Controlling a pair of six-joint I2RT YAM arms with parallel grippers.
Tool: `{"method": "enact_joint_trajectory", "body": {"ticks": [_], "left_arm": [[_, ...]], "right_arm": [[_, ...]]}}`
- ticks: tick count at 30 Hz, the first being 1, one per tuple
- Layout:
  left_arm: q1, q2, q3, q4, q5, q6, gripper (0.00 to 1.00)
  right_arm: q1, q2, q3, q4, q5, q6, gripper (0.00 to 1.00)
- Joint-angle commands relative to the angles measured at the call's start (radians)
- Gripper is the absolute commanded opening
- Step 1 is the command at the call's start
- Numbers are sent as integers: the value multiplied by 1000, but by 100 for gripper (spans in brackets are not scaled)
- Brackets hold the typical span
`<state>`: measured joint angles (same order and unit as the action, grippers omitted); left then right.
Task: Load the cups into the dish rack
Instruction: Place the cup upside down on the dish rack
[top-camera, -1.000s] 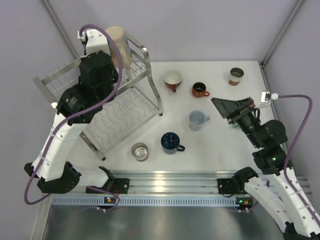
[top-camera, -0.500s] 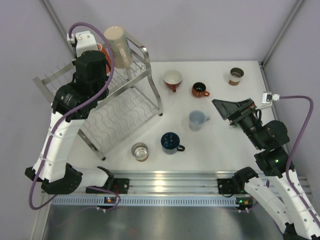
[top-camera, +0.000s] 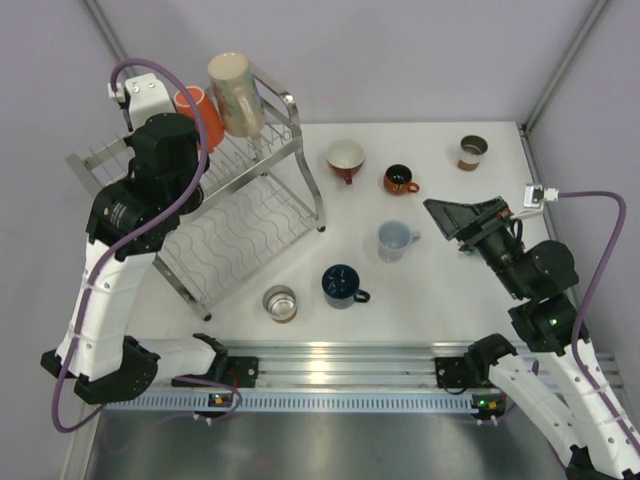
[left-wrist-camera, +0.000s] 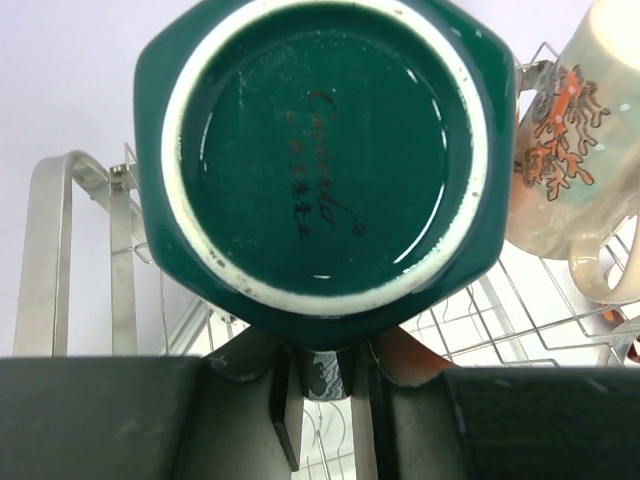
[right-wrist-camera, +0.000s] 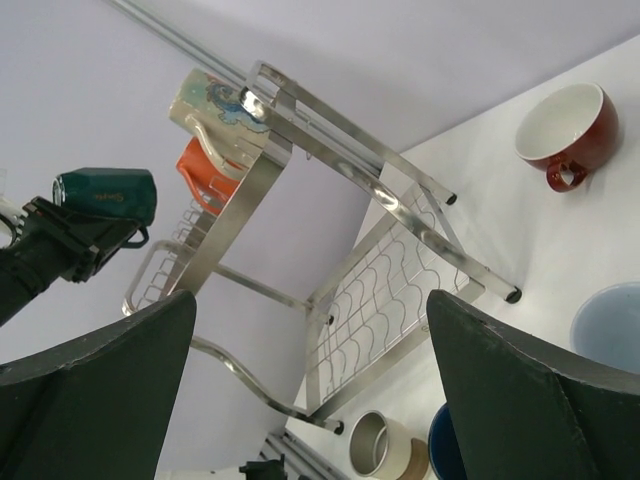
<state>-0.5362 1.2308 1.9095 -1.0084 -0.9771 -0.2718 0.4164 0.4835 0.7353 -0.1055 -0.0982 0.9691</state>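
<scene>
As the left fingers (left-wrist-camera: 283, 400) clamp the glossy dark teal ceramic mug (left-wrist-camera: 325, 160), apparently by its handle, it hangs above the far left end of the two-tier steel wire dish rack (top-camera: 245, 225), near the orange cup (top-camera: 200, 112) on its top tier. Best lowered slowly between free tines, clear of orange. Right fingers (right-wrist-camera: 90, 390) gape wide, well right of the rack.

On dish rack (right-wrist-camera: 235, 210), orange cup (right-wrist-camera: 200, 165) — teal cup (right-wrist-camera: 105, 195) beside.
</scene>
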Motion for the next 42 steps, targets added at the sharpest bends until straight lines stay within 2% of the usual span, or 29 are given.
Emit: {"method": "enact_joint_trajectory", "body": {"ticks": [1, 18, 28, 30, 32, 36, 42], "left_arm": [[15, -22, 3, 22, -9, -46, 0], [99, -21, -72, -21, 138, -116, 0], [105, -53, -136, -21, 109, -124, 0], [105, -62, -148, -19, 103, -127, 5], [105, -67, -155, -19, 107, -129, 17], [105, -70, -150, -19, 126, -133, 33], [105, -67, -148, -19, 153, -135, 38]], "right_arm": [[-1, -10, 41, 3, 8, -20, 99], [-1, -10, 67, -39, 11, -47, 99], [-2, 12, 49, -13, -11, -29, 100], [-2, 10, 46, -13, -11, -27, 99], [-1, 7, 41, -14, -6, -27, 99], [-2, 3, 35, -14, -3, -23, 99], [-1, -3, 32, -14, -3, -20, 99]]}}
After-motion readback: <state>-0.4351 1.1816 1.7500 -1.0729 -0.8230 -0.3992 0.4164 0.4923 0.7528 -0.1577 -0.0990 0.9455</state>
